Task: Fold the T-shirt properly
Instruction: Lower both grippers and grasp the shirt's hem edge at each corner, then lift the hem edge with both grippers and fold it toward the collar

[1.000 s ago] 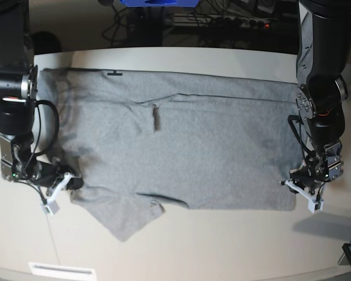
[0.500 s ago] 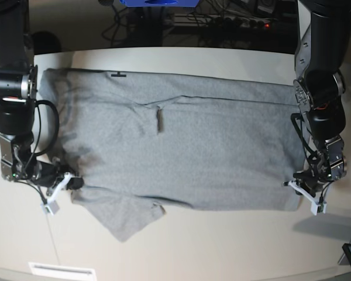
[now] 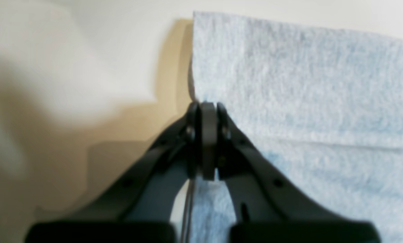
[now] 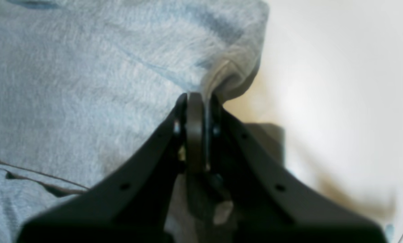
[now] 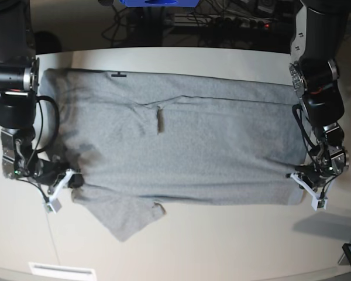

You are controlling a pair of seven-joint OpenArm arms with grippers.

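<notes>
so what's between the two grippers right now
Only the T-shirt spans from the right gripper to the left gripper, each shut on an edge; the base view shows it.

Grey T-shirt (image 5: 181, 146) flat on table (image 5: 222, 246), L gripper (image 5: 301, 182) & R gripper (image 5: 67, 180) at opposite edges.

T-shirt (image 5: 181, 146) is heather grey, plain on the visible side, with a small black mark (image 5: 114, 74) at its far edge and a short dark strip (image 5: 158, 120) near the middle; in the wrist views the fabric reads bluish-grey with a fuzzy fleck. Table (image 5: 222, 246) is off-white to cream, shadows on it tan. Left gripper (image 3: 205, 141) and right gripper (image 4: 196, 135) are matte black, with white parts at the tips in the base view; blue object (image 5: 158, 3) beyond the far edge.
</notes>
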